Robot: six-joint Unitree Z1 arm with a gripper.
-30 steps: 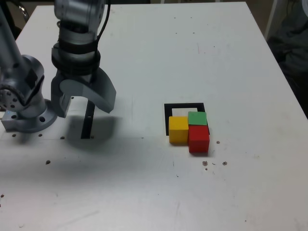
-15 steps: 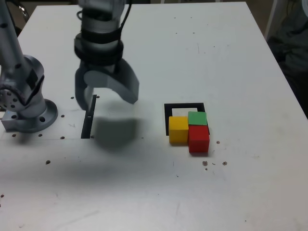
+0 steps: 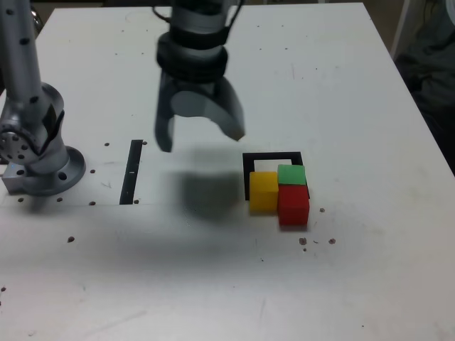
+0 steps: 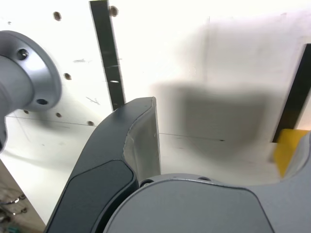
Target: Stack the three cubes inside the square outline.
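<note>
On the white table (image 3: 355,270), the three cubes sit packed together at the near right part of a square black outline (image 3: 248,186), to the right of the middle in the exterior view. The yellow cube (image 3: 264,192) is on the left, covering part of the outline's near side. The red cube (image 3: 293,205) is just to its right and reaches a little nearer. The green cube (image 3: 291,175) shows right behind the red one's top face; from this angle it is hard to say whether it stands on the table or a bit higher. A patch of the outline's white centre shows at its far left part, beyond the yellow cube.

The pincer (image 3: 204,139) is spread wide with nothing between its fingers, up above the table and to the left of the outline in the exterior view. It looks slightly blurred there, and its soft shadow (image 3: 208,193) falls on the table just left of the outline. Further left lies a narrow black strip (image 3: 131,172), and left of that stands the arm's round grey base (image 3: 46,170). In the wrist view, only part of the yellow cube shows, partly hidden by one finger.
</note>
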